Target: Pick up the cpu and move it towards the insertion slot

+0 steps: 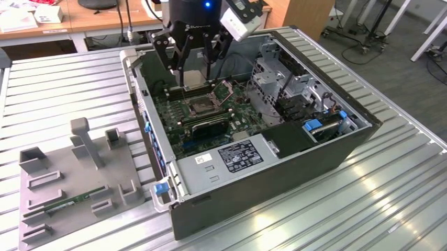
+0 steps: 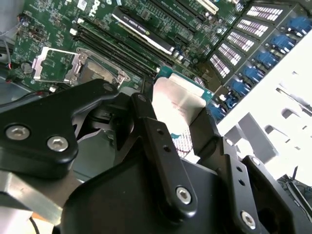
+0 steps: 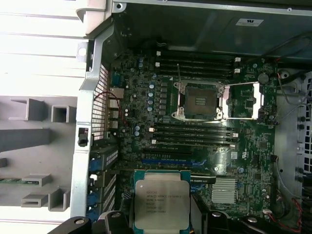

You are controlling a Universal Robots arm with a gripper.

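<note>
Ribbed metal tabletop [image 1: 63, 89] carries one open computer case [image 1: 279, 172] and one grey plastic fixture tray [image 1: 70, 183]. One cpu [image 3: 161, 204], a thin square with a silver-grey metal top and a teal rim, is clamped between the black fingers [image 2: 163, 156] of the gripper [image 1: 193, 78], held in the air above the green motherboard [image 3: 146, 112]. One insertion slot [image 3: 198, 100], a dark square socket in a silver bracket with its lid swung open, lies apart from the chip. One green memory stick [image 1: 70, 201] rests in the tray.

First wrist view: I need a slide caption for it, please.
Gripper holds the cpu above the motherboard, short of the open insertion slot.
</note>
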